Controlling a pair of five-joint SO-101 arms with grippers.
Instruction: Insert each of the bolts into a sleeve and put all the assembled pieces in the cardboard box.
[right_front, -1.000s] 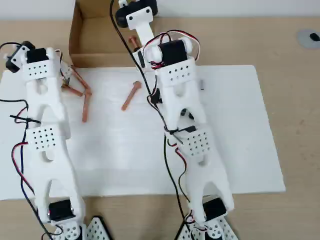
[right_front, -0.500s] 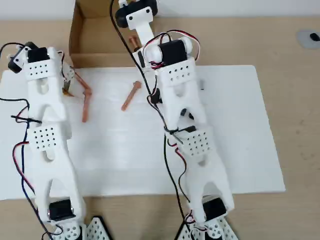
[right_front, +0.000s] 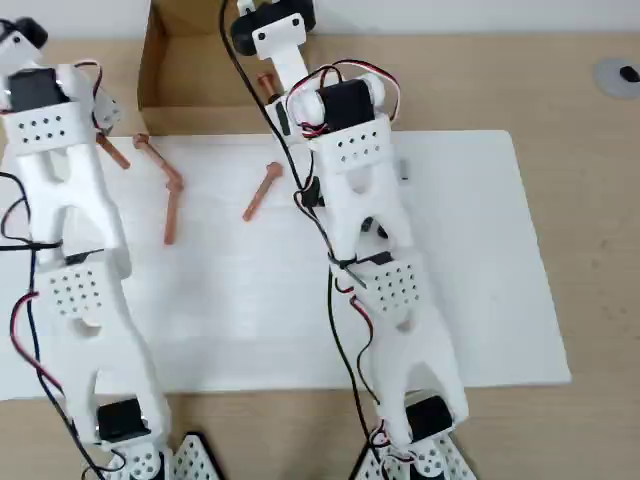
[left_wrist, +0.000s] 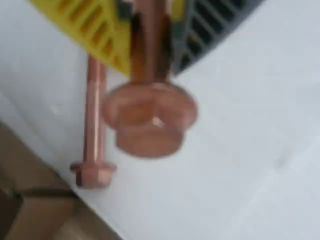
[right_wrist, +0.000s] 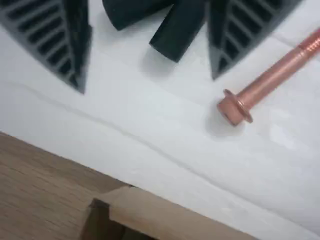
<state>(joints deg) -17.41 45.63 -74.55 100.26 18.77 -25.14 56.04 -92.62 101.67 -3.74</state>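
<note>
Off a corner of the box (right_front: 200, 121), a bolt (left_wrist: 150, 120) is clamped in the left gripper (left_wrist: 150, 35), head pointing away from the jaws; a second bolt (left_wrist: 95, 115) lies just beside. The right gripper (right_wrist: 147, 75) is seen open by a third bolt (right_wrist: 270, 80).

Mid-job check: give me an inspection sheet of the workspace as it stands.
Surface: white sheet on a wooden table.
Job's things: held copper metal bolt; three loose copper bolts on the sheet; brown cardboard box holding a copper piece.
Clutter: nothing seen.
End effectors: left end effector shut on the held bolt; right end effector open.
Cables: black and red wires along both arms.
Surroundings: grey round disc on the table.
</note>
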